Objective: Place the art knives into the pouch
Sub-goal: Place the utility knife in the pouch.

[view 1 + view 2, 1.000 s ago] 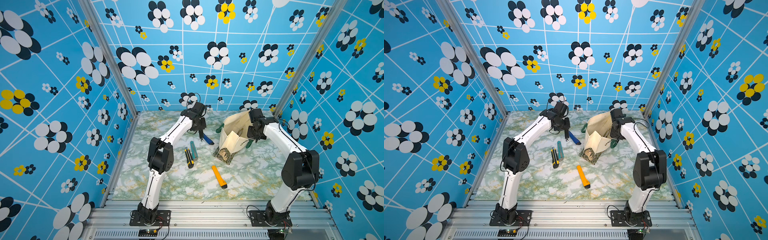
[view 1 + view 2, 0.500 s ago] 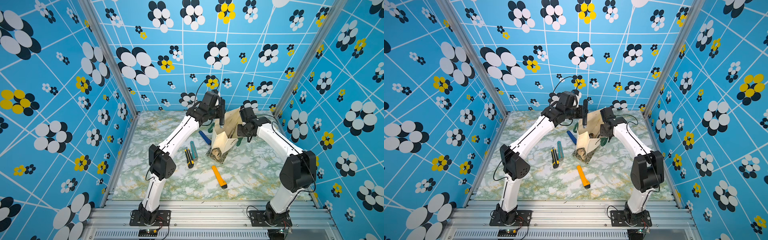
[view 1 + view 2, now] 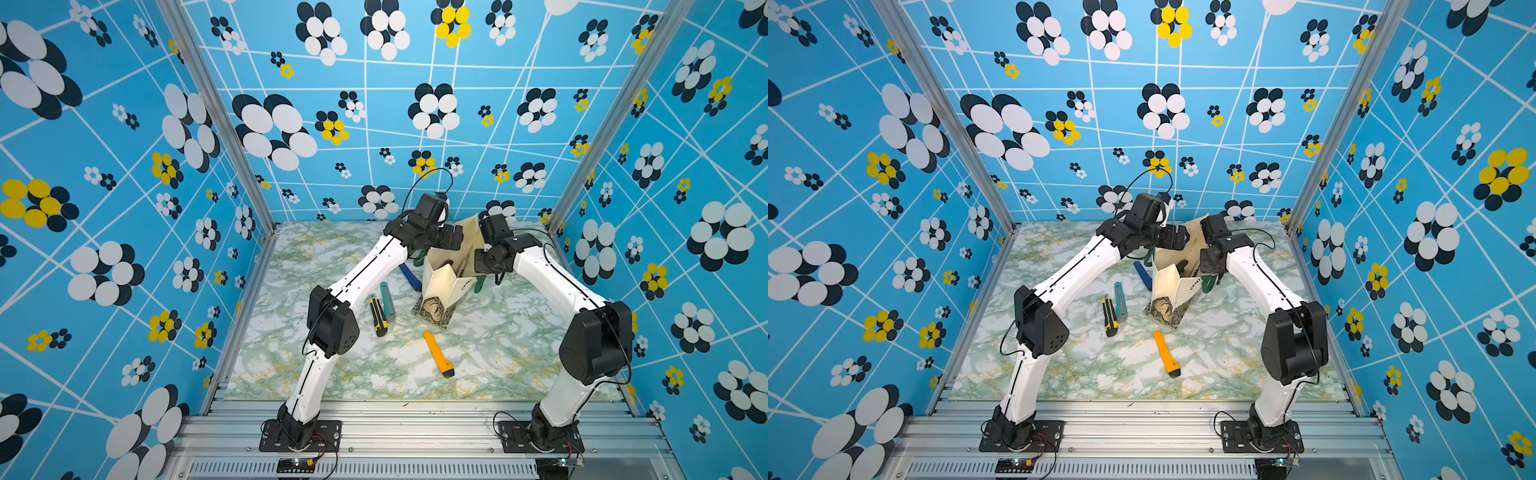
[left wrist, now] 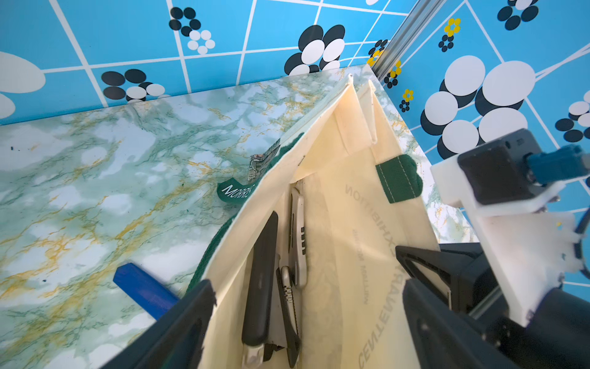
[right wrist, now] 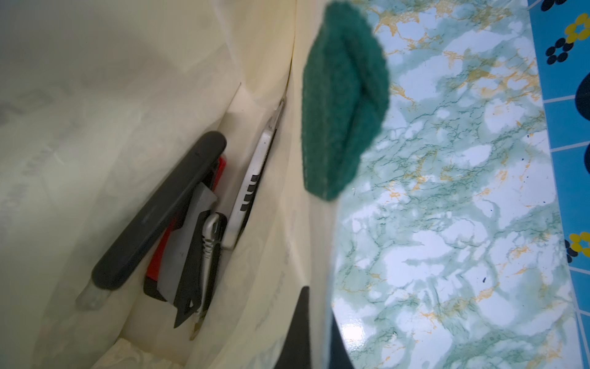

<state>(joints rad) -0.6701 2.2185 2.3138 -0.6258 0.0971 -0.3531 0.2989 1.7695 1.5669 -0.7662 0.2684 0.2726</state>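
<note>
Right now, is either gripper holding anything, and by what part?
Right gripper is shut on the pouch, pinching its top rim near a green handle. Left gripper hangs open over the pouch mouth, holding nothing.

A robotics lab cell. Flower-printed blue walls [image 3: 124, 166] on aluminium posts [image 3: 216, 112] box in a marble-patterned table [image 3: 519, 353]. The left arm [image 3: 365, 270] and right arm [image 3: 552, 282] are bolted to a front rail [image 3: 415, 432].

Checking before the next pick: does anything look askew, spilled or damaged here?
Nothing is spilled or damaged. The pouch leans askew on the marble table, its mouth held open by the right hand pinching its rim. The knives inside lie piled at a slant.
</note>
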